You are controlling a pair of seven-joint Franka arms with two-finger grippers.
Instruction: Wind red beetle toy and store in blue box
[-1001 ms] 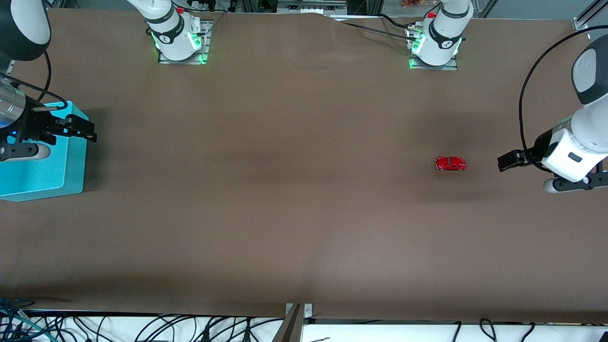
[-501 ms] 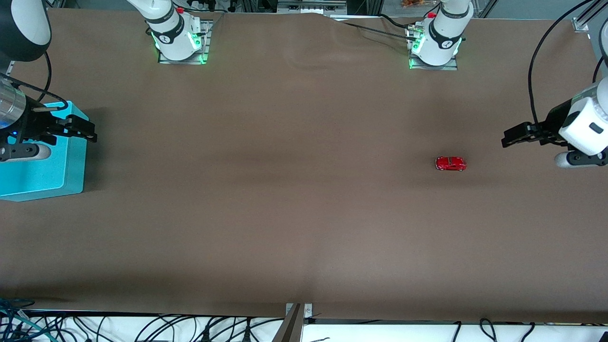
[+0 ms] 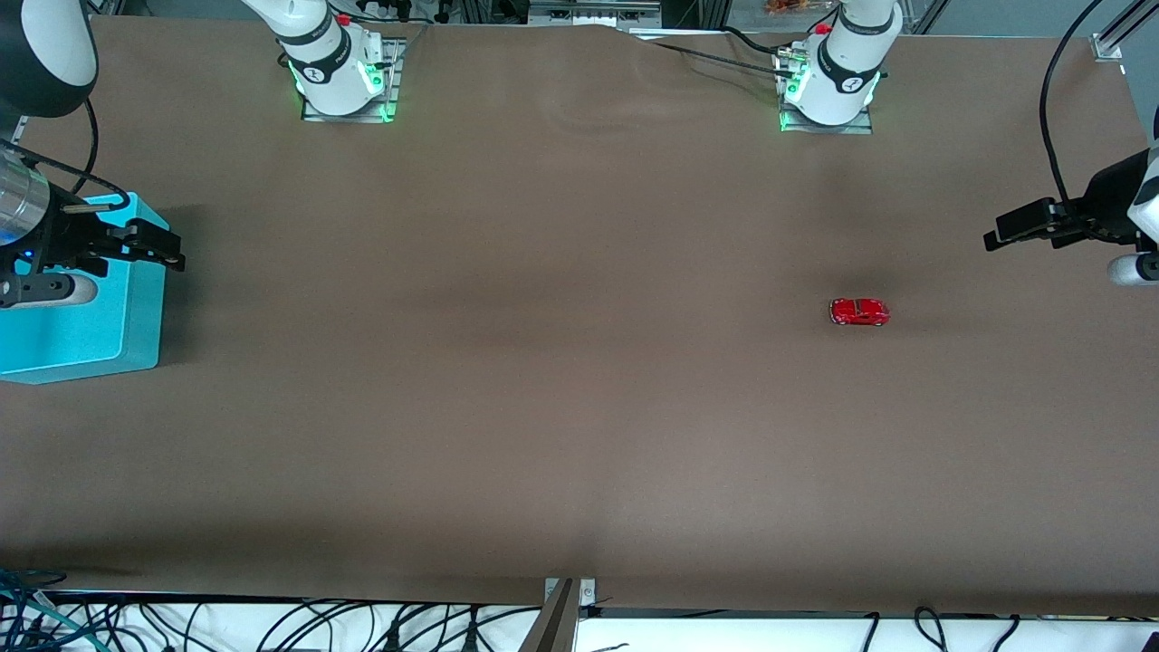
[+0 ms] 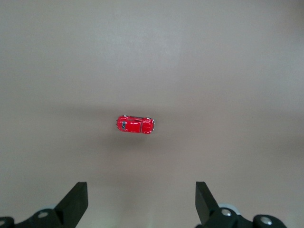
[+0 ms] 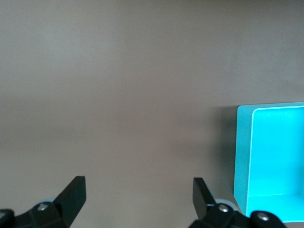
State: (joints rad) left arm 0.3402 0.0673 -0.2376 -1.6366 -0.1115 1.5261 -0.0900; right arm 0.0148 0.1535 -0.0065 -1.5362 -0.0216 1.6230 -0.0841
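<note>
A: Where is the red beetle toy [image 3: 859, 311]?

B: On its wheels on the brown table [image 3: 543, 380], toward the left arm's end, alone on the bare cloth. In the left wrist view the red beetle toy [image 4: 135, 125] lies flat with open table all round it, touching nothing.

A: And the blue box [image 3: 81, 317]?

B: At the right arm's end of the table, well apart from the toy (nearly the whole tabletop lies between the 2). Its rim and floor show in the right wrist view, blue box [image 5: 273, 161], and the part of the inside that shows there holds nothing; the rest runs out of view, so I cannot tell about that.

A: The grippers?

B: The left gripper [image 3: 1007, 234] hangs in the air over the table's edge at the left arm's end, apart from the toy. Its 2 fingers [image 4: 76, 202] are spread wide and carry nothing. The right gripper [image 3: 149, 246] is over the blue box's edge, where box meets bare table. Its fingers [image 5: 73, 192] also stand wide apart with nothing between them.
</note>
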